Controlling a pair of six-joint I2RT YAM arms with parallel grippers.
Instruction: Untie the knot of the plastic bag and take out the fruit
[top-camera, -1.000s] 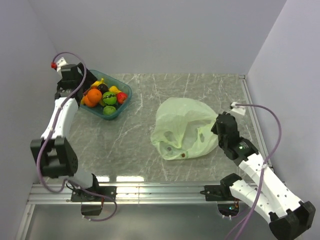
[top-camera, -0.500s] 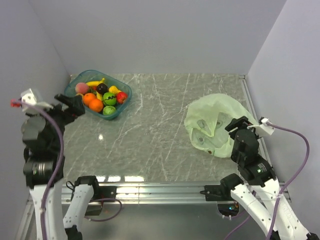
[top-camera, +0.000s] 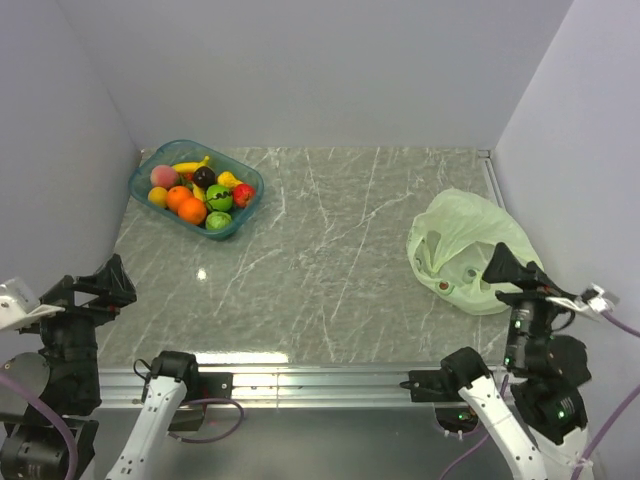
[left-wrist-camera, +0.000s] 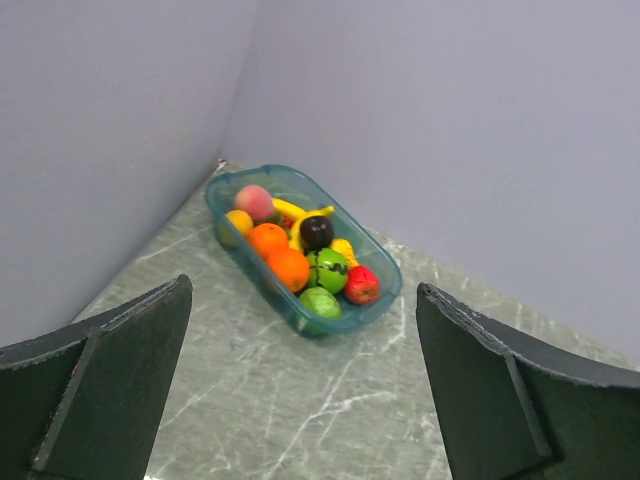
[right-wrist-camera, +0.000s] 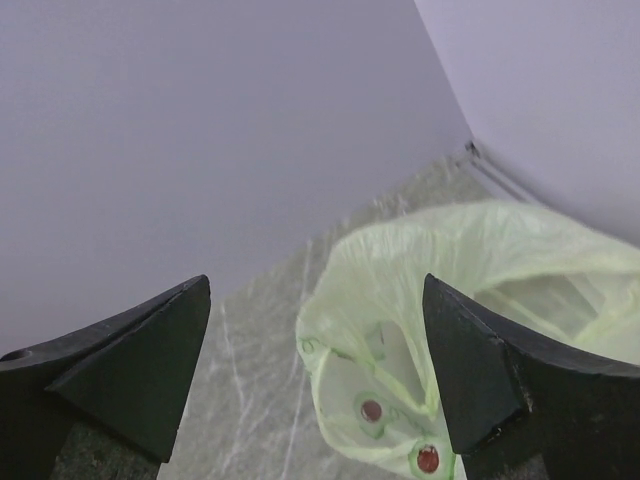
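L gripper (top-camera: 100, 287) gapes wide, empty; R gripper (top-camera: 508, 270) likewise spread, gripping nothing. Thin, crinkly pale green plastic bag (top-camera: 470, 235) lies just ahead of R claw, mouth slack, no knot seen, prob. empty. Assorted colourful fruit (top-camera: 192, 210) sits in teal plastic tray (top-camera: 140, 175), well ahead of L claw. Task looks done; nothing obvious left.

The tray (top-camera: 135, 181) is crowding the table (top-camera: 330, 250) at ten o'clock, the bag (top-camera: 470, 220) at three (both hugging edges); the middle is lying open.
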